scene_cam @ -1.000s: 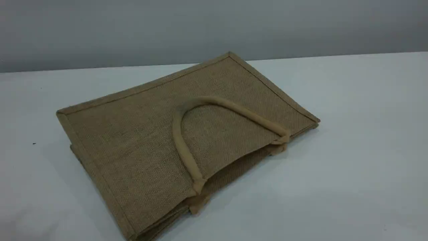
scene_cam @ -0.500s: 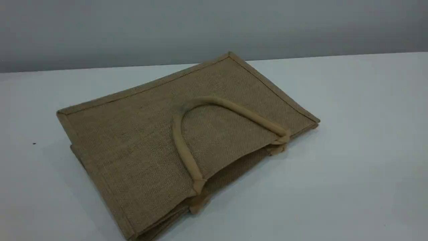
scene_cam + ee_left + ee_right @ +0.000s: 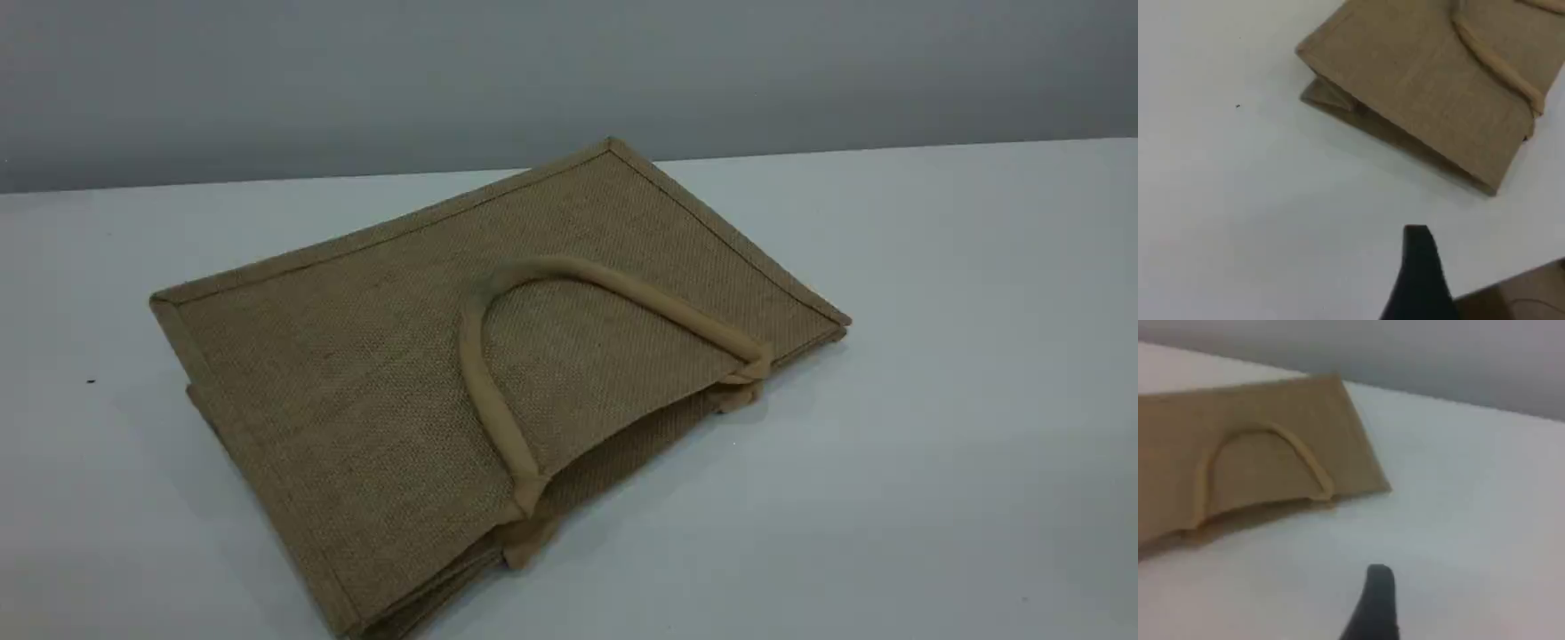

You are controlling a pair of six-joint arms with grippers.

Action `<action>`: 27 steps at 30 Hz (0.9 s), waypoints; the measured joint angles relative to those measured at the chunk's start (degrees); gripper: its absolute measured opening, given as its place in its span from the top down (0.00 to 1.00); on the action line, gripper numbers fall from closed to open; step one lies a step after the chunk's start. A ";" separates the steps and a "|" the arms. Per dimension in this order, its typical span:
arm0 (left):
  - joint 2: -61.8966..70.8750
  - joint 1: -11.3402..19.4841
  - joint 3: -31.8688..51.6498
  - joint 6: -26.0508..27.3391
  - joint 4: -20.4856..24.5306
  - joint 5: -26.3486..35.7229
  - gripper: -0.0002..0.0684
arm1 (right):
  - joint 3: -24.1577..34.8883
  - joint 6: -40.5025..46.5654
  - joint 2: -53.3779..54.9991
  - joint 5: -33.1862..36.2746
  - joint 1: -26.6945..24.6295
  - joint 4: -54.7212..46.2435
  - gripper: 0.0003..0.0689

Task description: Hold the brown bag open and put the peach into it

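**Both grippers spread wide, bag flat on the tabletop**

We start at the left gripper (image 3: 1418, 267): one dark, tapered fingertip rises from the bottom edge of its wrist view, hovering above bare white surface with nothing between its jaws, which stand wide apart. Over on the right gripper (image 3: 1375, 600) it's the same story, a single rounded black fingertip, jaws spread and holding nothing, well short of the bag.

Moving outward, we see the tabletop (image 3: 933, 400): smooth, matte, pale white-grey, with a tiny dark speck (image 3: 91, 381) near its left side. Behind it runs a plain grey wall (image 3: 356, 80), flat and featureless.

And there's the brown bag (image 3: 373, 356), lying flat on its side in the middle of the tabletop, turned at a slant. We see coarse khaki jute, a visible grid weave, a rectangular panel with bound edges. Its lighter tan handle (image 3: 476, 373), padded and tube-like, arcs across the top panel. The mouth faces the near right, slightly parted. The peach shows in none of our views.
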 joint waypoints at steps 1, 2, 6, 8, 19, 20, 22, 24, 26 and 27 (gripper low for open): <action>0.00 0.00 0.60 0.00 0.00 -0.23 0.32 | 0.96 0.00 0.00 0.08 0.00 -0.48 0.14; 0.00 0.00 1.09 0.00 0.00 -0.47 0.32 | 1.68 0.00 0.00 0.21 0.00 -1.09 0.14; 0.00 0.00 2.11 -0.11 0.00 -1.64 0.32 | 2.39 0.57 0.00 -0.82 0.00 -1.39 0.14; 0.00 0.00 2.15 -0.36 0.00 -2.38 0.32 | 2.39 1.19 0.00 -0.76 0.00 -1.98 0.14; 0.00 0.00 4.06 -1.69 0.30 -6.19 0.32 | 2.44 2.17 0.00 -0.76 0.00 -2.62 0.14; 0.00 0.00 4.06 -1.69 0.30 -6.19 0.32 | 2.44 2.17 0.00 -0.76 0.00 -2.62 0.14; 0.00 0.00 4.06 -1.63 0.30 -6.19 0.32 | 2.44 2.17 0.00 -0.76 0.00 -2.66 0.14; 0.00 0.00 4.00 -1.54 0.30 -6.19 0.32 | 2.44 2.17 0.00 -0.76 0.00 -2.66 0.14; 0.00 0.00 4.00 -1.47 0.30 -6.19 0.32 | 2.44 2.17 0.00 -0.76 0.00 -2.61 0.14; 0.00 0.00 4.00 -1.47 0.30 -6.19 0.32 | 2.44 2.17 0.00 -0.76 0.00 -2.61 0.14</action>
